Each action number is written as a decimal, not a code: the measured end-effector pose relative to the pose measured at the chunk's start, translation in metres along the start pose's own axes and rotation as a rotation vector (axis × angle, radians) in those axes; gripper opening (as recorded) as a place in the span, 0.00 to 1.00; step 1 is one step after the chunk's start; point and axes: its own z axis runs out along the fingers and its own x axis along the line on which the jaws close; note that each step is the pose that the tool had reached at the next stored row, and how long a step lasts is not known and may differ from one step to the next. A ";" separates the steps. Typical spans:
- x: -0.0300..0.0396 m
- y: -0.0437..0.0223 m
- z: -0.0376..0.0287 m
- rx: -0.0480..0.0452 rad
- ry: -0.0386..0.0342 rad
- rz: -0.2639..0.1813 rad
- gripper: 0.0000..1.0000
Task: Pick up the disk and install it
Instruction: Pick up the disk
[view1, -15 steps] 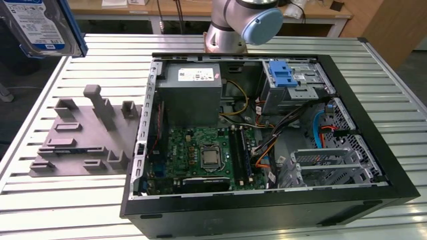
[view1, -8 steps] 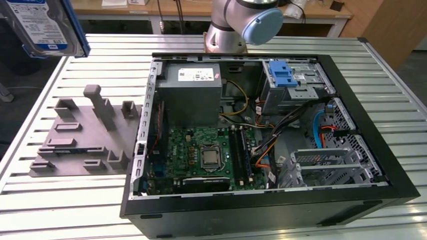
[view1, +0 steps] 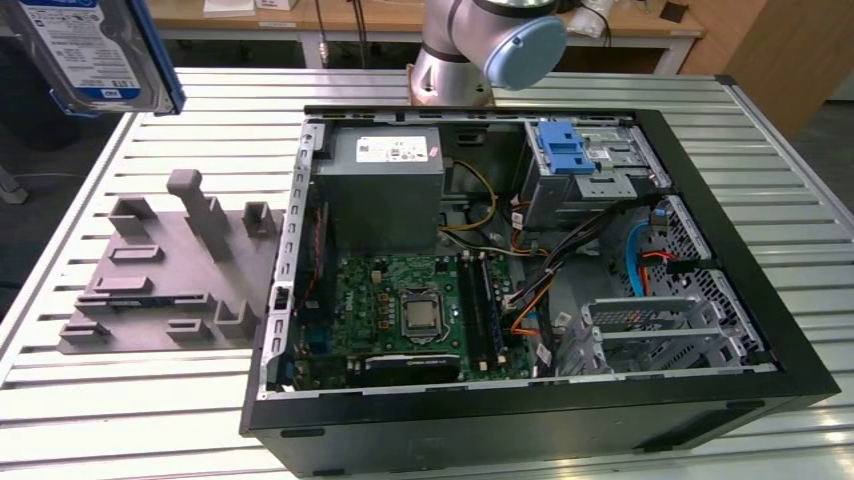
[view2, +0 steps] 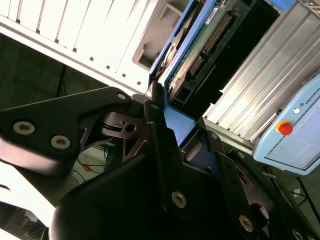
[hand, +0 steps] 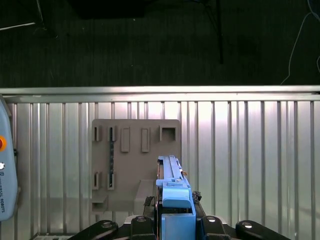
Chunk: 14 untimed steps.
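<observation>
Your claw (view2: 179, 122) is clamping the disk (view2: 200, 45) by its blue frame. One black finger (view2: 156, 107) is pressing on each side, so the jaws are standing narrow around the disk's edge. In the first wrist view you are looking along the disk (hand: 172, 185) as it is standing on edge in the claw (hand: 174, 207). It is hanging in the air over the grey holder (hand: 135, 165), apart from it.

In the exterior view the disk (view1: 94, 50) is showing at about ten o'clock, its label facing the camera, raised well clear of the table (view1: 134, 420). The grey holder (view1: 174, 270) is sitting at nine o'clock from the open computer case (view1: 534, 435), just beside its wall.

Inside the case, the grey power box (view1: 387, 190) is lying at eleven o'clock. The metal bay with its blue latch (view1: 577, 150) is at one o'clock, and the green circuit board (view1: 400, 300) is toward seven o'clock. The arm's base (view1: 467, 50) is standing at twelve o'clock, behind the case.
</observation>
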 end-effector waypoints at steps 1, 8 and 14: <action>0.0000 -0.0004 0.0000 0.0000 0.0000 0.000 0.36; 0.0000 -0.0039 0.0000 0.0000 0.0000 0.000 0.36; 0.0000 -0.0070 0.0000 0.0000 0.0000 0.000 0.36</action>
